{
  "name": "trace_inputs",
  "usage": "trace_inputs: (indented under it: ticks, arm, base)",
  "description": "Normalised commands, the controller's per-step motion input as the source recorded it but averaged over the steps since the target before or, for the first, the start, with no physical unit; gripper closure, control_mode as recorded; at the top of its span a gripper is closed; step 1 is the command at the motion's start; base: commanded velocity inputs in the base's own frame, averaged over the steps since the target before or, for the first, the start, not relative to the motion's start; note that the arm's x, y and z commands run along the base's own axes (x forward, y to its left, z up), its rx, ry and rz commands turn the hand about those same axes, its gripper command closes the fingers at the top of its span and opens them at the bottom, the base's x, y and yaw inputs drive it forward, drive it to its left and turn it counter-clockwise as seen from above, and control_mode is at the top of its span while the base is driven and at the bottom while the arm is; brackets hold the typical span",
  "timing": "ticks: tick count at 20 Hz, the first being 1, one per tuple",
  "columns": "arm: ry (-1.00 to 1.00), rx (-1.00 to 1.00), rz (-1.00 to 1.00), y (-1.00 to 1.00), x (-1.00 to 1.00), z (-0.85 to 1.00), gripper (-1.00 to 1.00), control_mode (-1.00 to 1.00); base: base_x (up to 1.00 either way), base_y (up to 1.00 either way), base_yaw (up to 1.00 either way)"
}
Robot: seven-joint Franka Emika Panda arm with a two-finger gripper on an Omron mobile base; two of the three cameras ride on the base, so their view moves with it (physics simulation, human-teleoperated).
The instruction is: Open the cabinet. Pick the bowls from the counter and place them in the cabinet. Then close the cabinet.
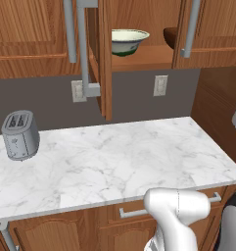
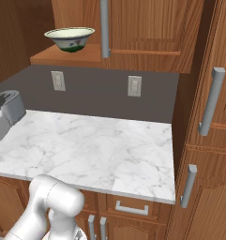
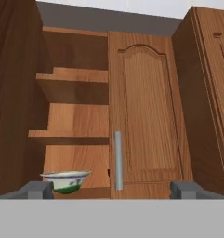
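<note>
Reddish-brown wood all round: we note the cabinet (image 1: 139, 29) with its left door (image 1: 104, 59) swung out edge-on toward us and its right door (image 3: 148, 116) shut, grey bar handle (image 3: 118, 160) upright along that door's left edge. Inside, on the lowest shelf (image 2: 67, 56), sits the cream bowl (image 1: 129, 41) with a green band, upright, near the front edge. To its right in the left base view, a dark brown bowl (image 1: 170, 37) shows partly behind the right door; we cannot tell more of it. Below lies the counter (image 1: 119, 157), white marble with grey veins. A grey toaster (image 1: 20, 135) stands at its left end. Two wall sockets (image 2: 134, 86) sit on the dark backsplash. In the hand view the gripper (image 3: 111, 189) faces the cabinet, fingertips (image 3: 38, 189) spread wide apart, nothing between them.
</note>
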Motion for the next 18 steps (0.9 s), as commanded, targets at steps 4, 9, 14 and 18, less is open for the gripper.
trace_inputs:
  ticks: [4,9,14,18]
  arm:
    - [-0.03,0.01,-0.03,0.11,0.00,-0.21,-1.00,-1.00]
    - [0.00,0.00,0.00,0.10,0.00,-0.17,-1.00,-1.00]
    - [0.00,0.01,0.00,0.26,0.07,-0.45,-1.00,-1.00]
    - [0.00,0.04,0.00,0.24,0.07,-0.53,-1.00,-1.00]
  base:
    - [0.00,0.00,0.00]
    - [0.00,0.00,0.00]
    - [0.00,0.00,0.00]
    - [0.00,0.00,0.00]
